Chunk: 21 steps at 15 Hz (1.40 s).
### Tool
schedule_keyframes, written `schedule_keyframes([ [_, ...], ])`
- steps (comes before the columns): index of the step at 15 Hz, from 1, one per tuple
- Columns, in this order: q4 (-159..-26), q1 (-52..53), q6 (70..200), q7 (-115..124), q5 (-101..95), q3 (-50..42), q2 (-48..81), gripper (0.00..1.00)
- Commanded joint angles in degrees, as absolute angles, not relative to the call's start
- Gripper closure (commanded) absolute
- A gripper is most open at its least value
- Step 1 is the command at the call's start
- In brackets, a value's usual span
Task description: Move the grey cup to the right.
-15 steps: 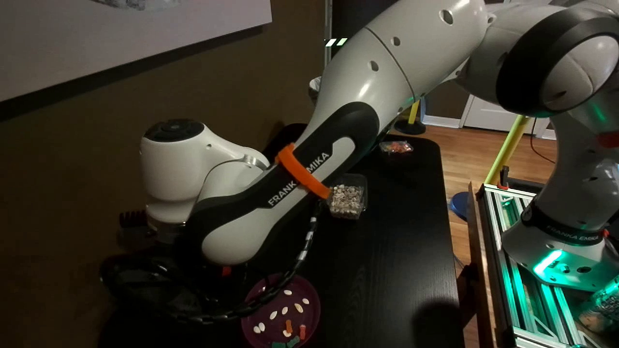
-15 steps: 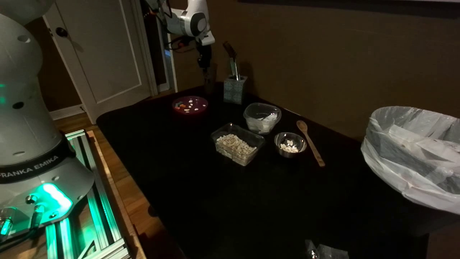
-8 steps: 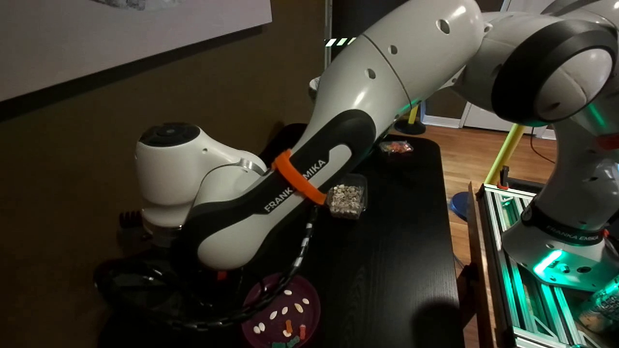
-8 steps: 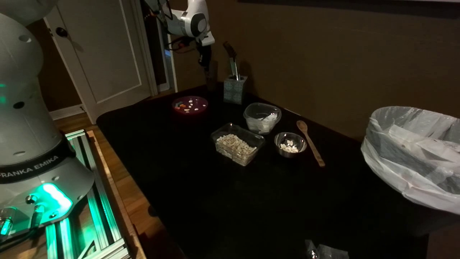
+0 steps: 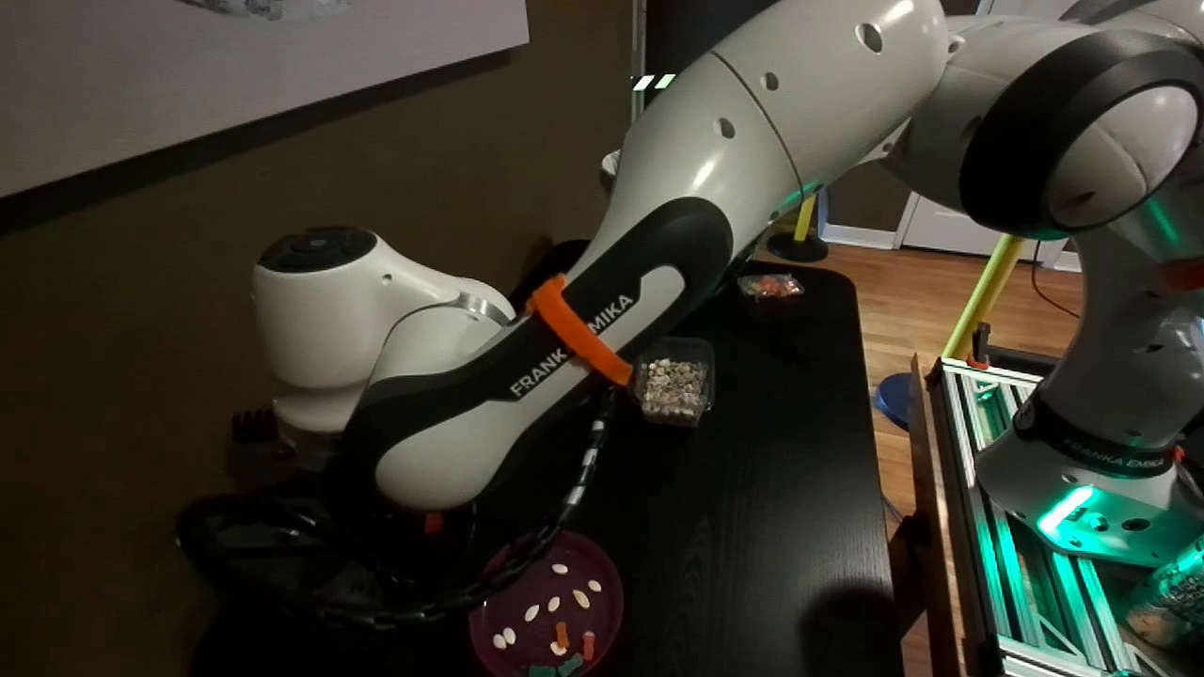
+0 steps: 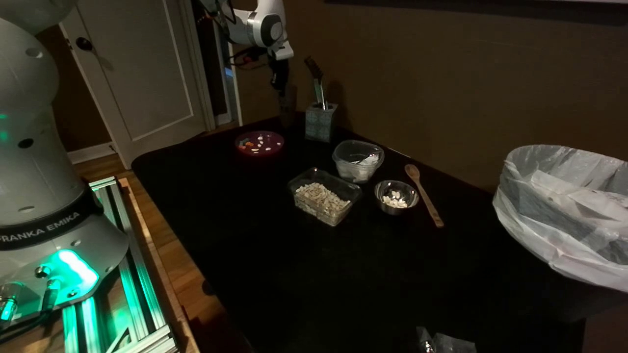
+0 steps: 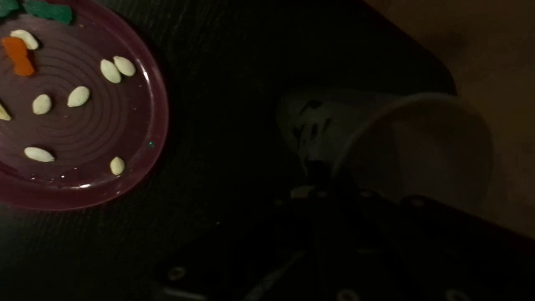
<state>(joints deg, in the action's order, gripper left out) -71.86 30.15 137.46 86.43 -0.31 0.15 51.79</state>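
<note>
End effector hangs closed near a corner of the dark tabletop. Beside the purple plate, not touching it, is the grey cup, its rim in that grip; whether lifted, I cannot tell. Coloured pieces and pale seeds lie on the plate.

Black table, plate, tub, bowl, wooden spoon

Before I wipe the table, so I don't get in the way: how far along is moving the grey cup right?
Looks done: reaching the grey cup; the jaws overlap its rim in the wrist view. In hand, probably: gripping or carrying it, though darkness hides any grip. Left, I think: finishing the shift, then letting go, since the jaws aren't clear of it.
</note>
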Motion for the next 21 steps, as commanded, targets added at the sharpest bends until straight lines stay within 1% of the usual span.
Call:
schedule_keyframes([
  [1, -75.43, 28.88, 131.48, 83.94, 0.55, 1.36, 46.80, 0.99],
  [7, -81.33, 26.96, 130.84, 82.57, 2.42, 1.63, 40.79, 0.99],
  [11, -88.22, 23.60, 132.20, 79.37, 4.18, 4.27, 36.06, 0.99],
  [15, -96.89, 20.88, 135.74, 77.36, 6.85, 5.67, 30.16, 0.99],
  [21, -110.10, 19.27, 140.00, 80.75, 6.08, 3.98, 21.19, 0.99],
])
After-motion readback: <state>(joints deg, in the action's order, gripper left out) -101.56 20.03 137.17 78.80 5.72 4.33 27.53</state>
